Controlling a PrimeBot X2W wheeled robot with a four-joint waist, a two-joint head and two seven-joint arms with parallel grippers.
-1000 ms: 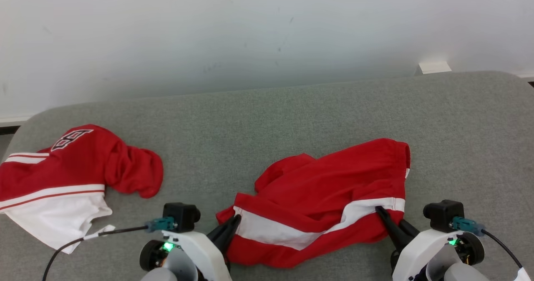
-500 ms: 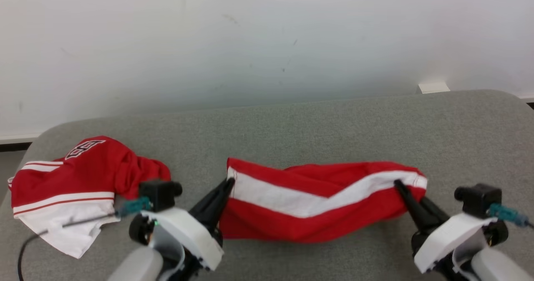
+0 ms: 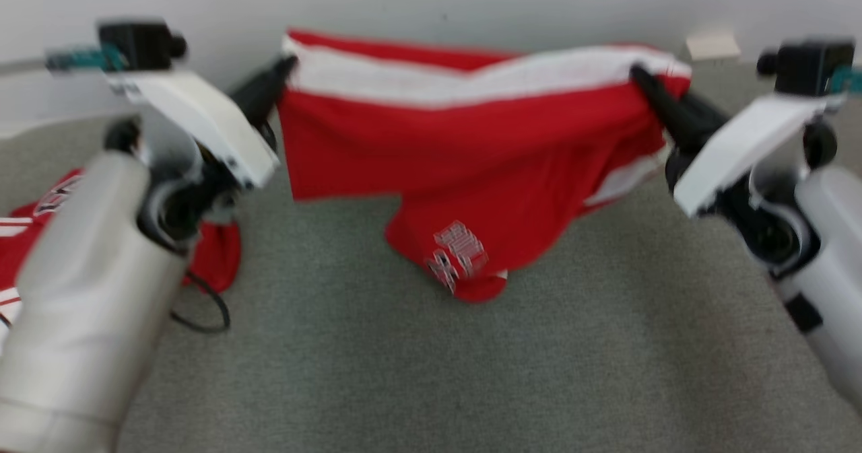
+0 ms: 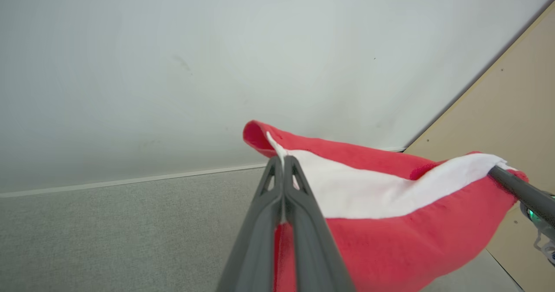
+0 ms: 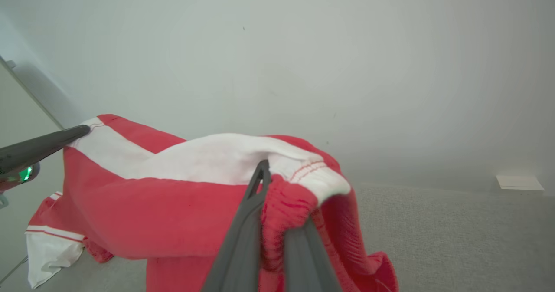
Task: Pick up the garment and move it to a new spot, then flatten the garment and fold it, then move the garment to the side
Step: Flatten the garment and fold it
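Above the grey bench (image 3: pixel 404 372), the garment (image 3: pixel 471 150) hangs stretched between both grippers, its white band (image 3: pixel 431 79) along the top and its red lower part, with pale lettering, drooping toward the bench. The left gripper (image 3: pixel 286 69) is clamped tight on the band's left corner. The right gripper (image 3: pixel 640 76) pinches bunched cloth at the right corner. A second garment (image 3: pixel 219 261) lies at the bench's left.

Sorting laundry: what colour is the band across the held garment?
White band on the red garment; clearest in left wrist view.
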